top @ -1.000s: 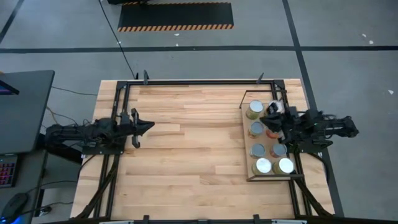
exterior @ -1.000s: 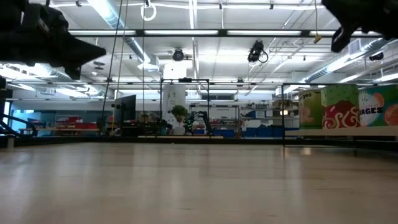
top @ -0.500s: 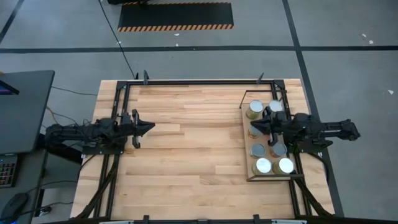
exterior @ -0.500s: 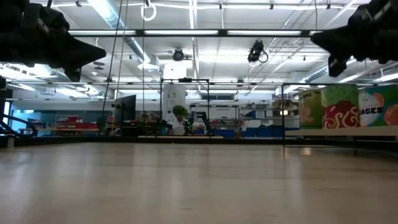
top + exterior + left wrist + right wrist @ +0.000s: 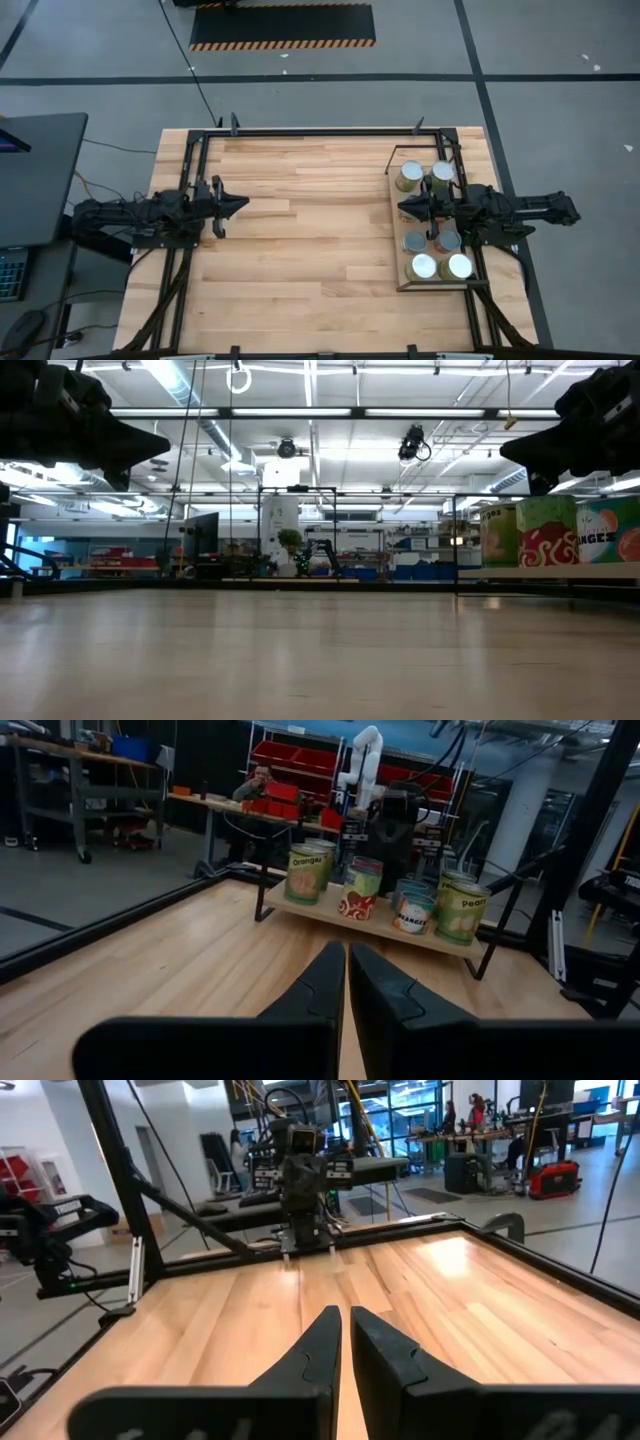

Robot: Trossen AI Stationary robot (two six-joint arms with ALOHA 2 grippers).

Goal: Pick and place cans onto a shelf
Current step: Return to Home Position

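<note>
The shelf (image 5: 396,230), a light-wood panel in a black frame, stands raised on black legs at the table's right side. It also shows in the left wrist view (image 5: 320,910). Several cans stand upright on it, among them two at its far end (image 5: 410,176) and two at its near end (image 5: 423,267). They also show in the left wrist view (image 5: 305,872). My right gripper (image 5: 403,209) is shut and empty, held level above the shelf's left edge and pointing to the table's left. The arm hides the shelf's middle. My left gripper (image 5: 240,205) is shut and empty at the table's left.
Bare butcher-block tabletop (image 5: 310,230) lies between the two arms. A black metal frame (image 5: 320,130) runs along the table's far edge and sides. A dark desk (image 5: 35,170) stands left of the table. People sit in the room beyond (image 5: 262,782).
My right gripper has swung from over the shelf's far middle toward the table's left and a little nearer. It has turned to point level at the left arm. The cans stay standing on the shelf.
</note>
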